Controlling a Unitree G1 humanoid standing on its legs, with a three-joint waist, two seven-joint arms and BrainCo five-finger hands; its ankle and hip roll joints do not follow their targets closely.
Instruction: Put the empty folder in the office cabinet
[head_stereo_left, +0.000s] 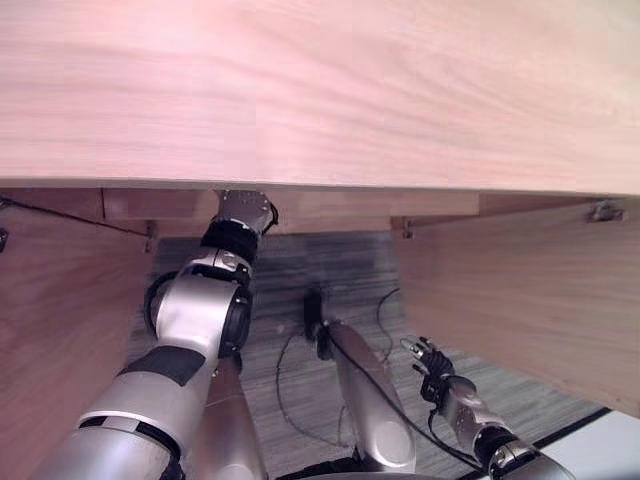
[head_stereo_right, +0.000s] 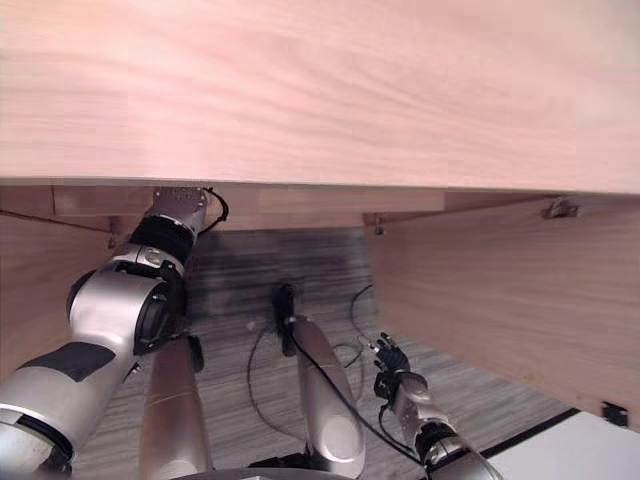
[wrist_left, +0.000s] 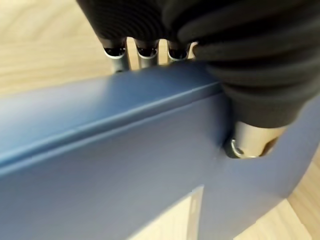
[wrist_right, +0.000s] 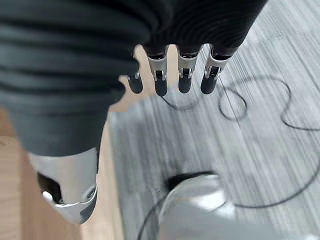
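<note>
Gripping the blue folder (wrist_left: 125, 165), the left hand (wrist_left: 250, 75) has its fingers (wrist_left: 142, 52) hooked over the far side of the folder's upper edge, while the thumb sits on the near face at the lower right of the left wrist view, pressed against the cover. The hold looks like a pinch across a thin board rather than a full wrap, with pale wood behind it. From the head views, the left arm rises from the lower left of the frame and its wrist goes in under the wide wooden cabinet top (head_stereo_left: 320, 90) that spans the upper half; the folder itself is tucked under there. Two cabinet doors stand open, the left door (head_stereo_left: 60, 310) and the right door (head_stereo_left: 520, 290), with striped grey floor (head_stereo_left: 330, 270) between them. Low in the lower right of the frame, the right hand (head_stereo_left: 432, 362) hangs over the floor with its fingers straight and loose, holding nothing. The main risk, as I judge it, is that the folder catches on the shelf edge or cabinet top, twists in the shallow pinch and slips out. Releasing early could also let it tip and fall to the floor.
</note>
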